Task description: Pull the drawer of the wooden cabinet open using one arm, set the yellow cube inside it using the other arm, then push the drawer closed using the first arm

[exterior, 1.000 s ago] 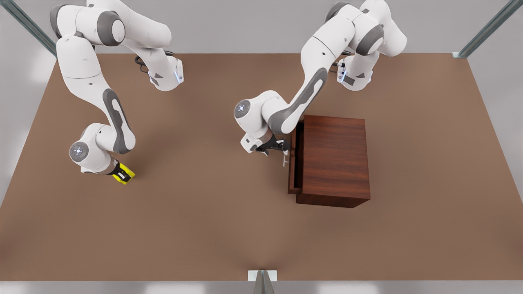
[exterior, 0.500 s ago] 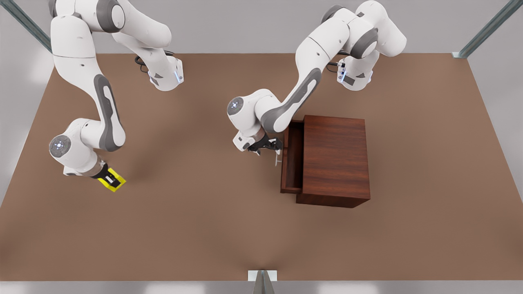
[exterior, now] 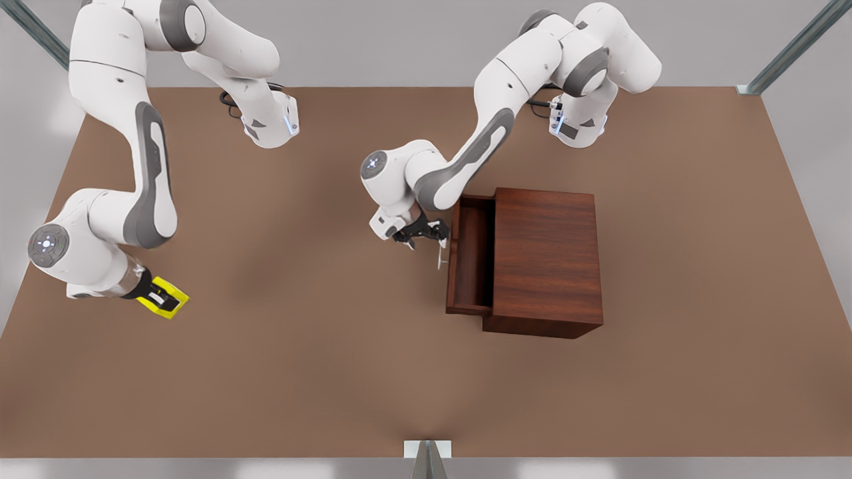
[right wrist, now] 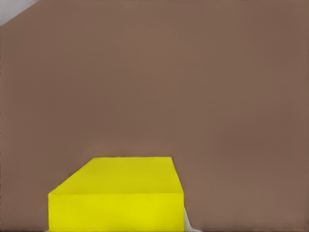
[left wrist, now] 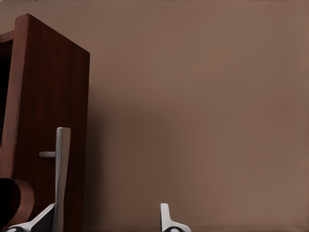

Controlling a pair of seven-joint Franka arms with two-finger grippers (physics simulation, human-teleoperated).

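The drawer (exterior: 471, 256) is being held partly out of the wooden cabinet (exterior: 546, 259), its silver handle (exterior: 442, 254) hooked by one finger of the open left gripper (exterior: 426, 234). The yellow cube (exterior: 164, 297) is being clamped between the fingers of the right gripper (exterior: 158, 297), above the brown table (exterior: 333, 372), well apart from the cabinet.

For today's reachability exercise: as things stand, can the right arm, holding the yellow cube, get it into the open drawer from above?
Probably yes. The drawer stands open with its top uncovered, and the left pincer is hooked on the handle, not over the opening. The right pincer holds the yellow cube far across the table.
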